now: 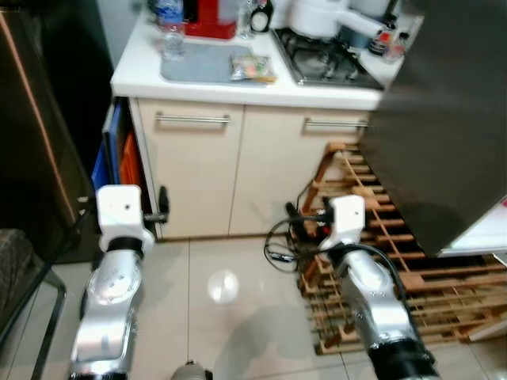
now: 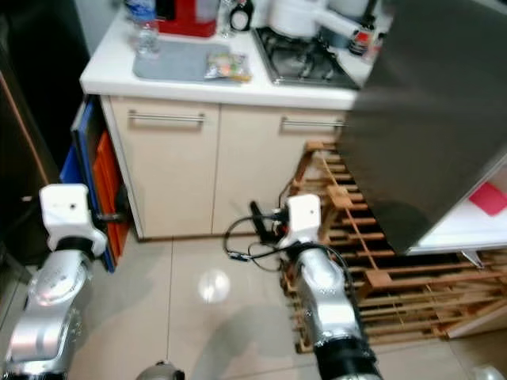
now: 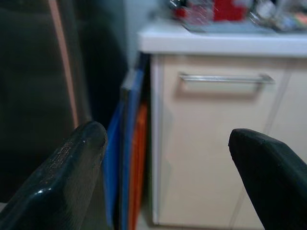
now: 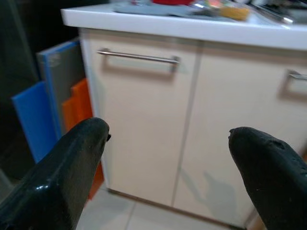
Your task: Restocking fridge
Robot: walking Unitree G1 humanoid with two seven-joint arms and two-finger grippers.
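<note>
Before the robot stands a white bench [image 1: 238, 85] over two cream cabinet doors [image 1: 196, 170] with bar handles. On its grey mat [image 1: 202, 65] lies a colourful packet [image 1: 252, 68], too blurred to identify, beside a clear water bottle [image 1: 169, 32] whose top is cut off. A red appliance [image 1: 212, 17] and a gas hob [image 1: 325, 62] sit further back, also partly cropped. The dark open fridge door [image 1: 444, 134] blocks the right side, with only a white shelf edge [image 2: 467, 226] and something pink showing. A wooden rack [image 1: 396, 261] lies on the floor tiles [image 1: 214, 293] beneath. Blue and orange boards [image 4: 53, 105] stand wedged beside the cabinet. The left gripper [image 3: 168, 177] and right gripper [image 4: 168, 172] hang low before the doors, fingers spread wide and empty.
</note>
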